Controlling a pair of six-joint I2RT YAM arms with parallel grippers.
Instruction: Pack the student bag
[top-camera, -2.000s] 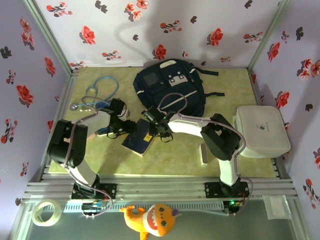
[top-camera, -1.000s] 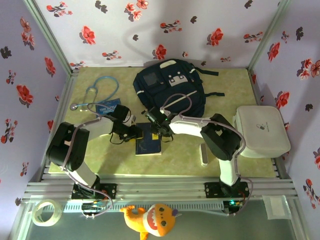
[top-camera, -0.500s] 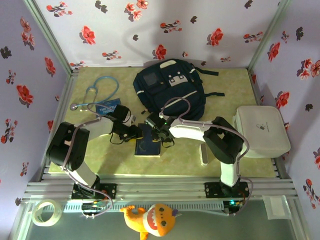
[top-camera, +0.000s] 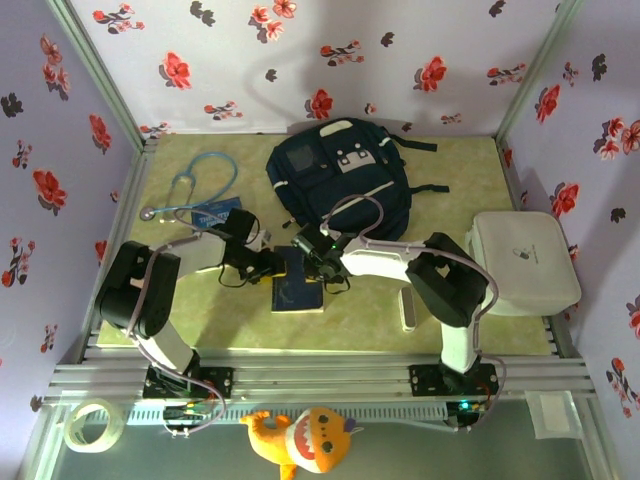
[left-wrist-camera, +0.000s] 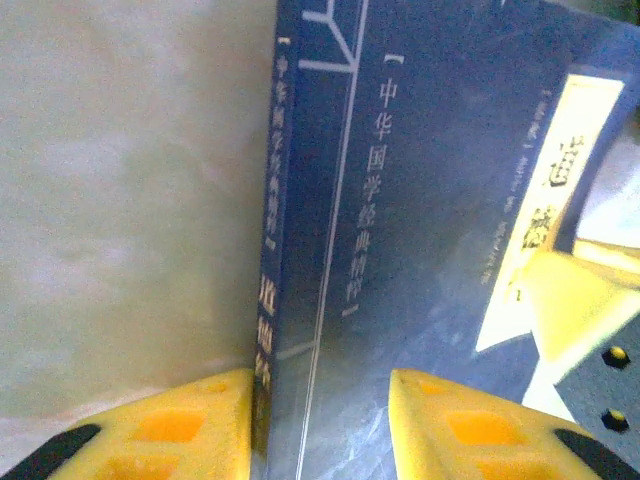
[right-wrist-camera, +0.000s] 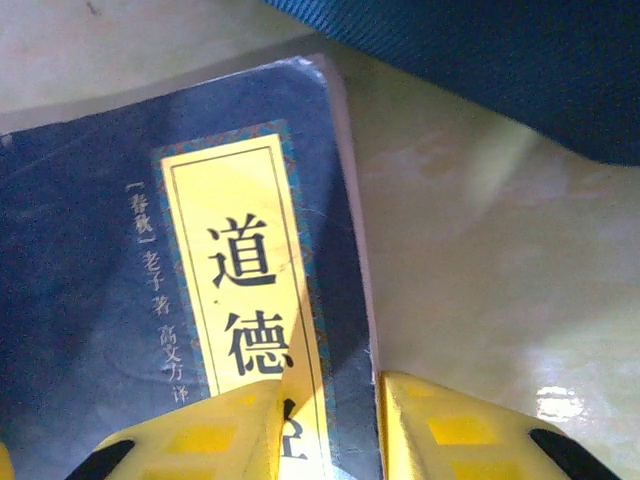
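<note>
Since two seconds back the book (top-camera: 298, 285) has swung from a slant to lie square on the bench (top-camera: 370, 325), just on the near side of the backpack (top-camera: 340, 175), and both hands have closed in on it.

From above, the left hand (top-camera: 268, 265) sits at the book's spine side and the right hand (top-camera: 318, 262) at the opposite long edge. The backpack lies flat, with no opening I can make out.

Through the left wrist camera, the fingers (left-wrist-camera: 170, 430) stand part-way apart astride the spine (left-wrist-camera: 272, 300); whether they bite I cannot tell.

Through the right wrist camera, the fingers (right-wrist-camera: 470, 430) sit narrowly about the page edge, one on the yellow label (right-wrist-camera: 240, 280); again I cannot tell if they grip.

My worry is that two holds on opposite edges could bow the book or peel up the cover alone. An uneven lift would let it pivot and drop short of the backpack.
</note>
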